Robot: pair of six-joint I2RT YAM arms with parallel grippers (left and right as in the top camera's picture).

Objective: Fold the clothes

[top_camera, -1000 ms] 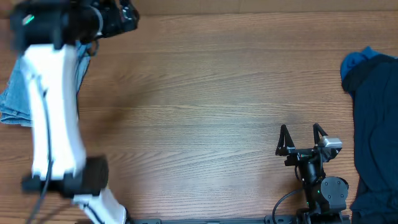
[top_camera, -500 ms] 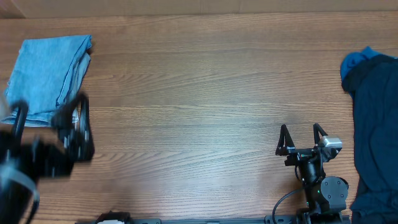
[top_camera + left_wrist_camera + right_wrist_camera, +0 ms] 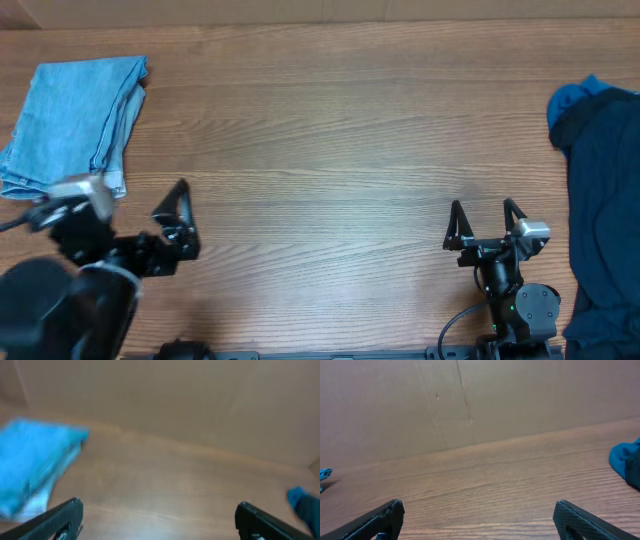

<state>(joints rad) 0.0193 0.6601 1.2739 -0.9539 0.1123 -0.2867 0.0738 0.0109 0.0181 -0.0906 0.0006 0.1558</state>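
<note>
Denim first: you have one folded light-blue denim piece (image 3: 75, 120) lying flat at the far left corner of the table (image 3: 330, 130), with its layered edges showing along the right side. One dark blue heap of cloth (image 3: 605, 230) lies at the right edge, partly cut off by the picture, with one brighter blue bit (image 3: 572, 98) at its far end. I cannot tell how many garments are in this heap.

You have two grippers in view, and both hold nothing. Your left gripper (image 3: 159, 505) is at the front left, close to the near side of the folded piece. Its two fingers stand wide apart over bare wood, though the left wrist view is blurred. Your right gripper (image 3: 483, 206) is at the front right, near the heap but apart from it. Its two fingers are also spread wide, with only wood between them.
</note>
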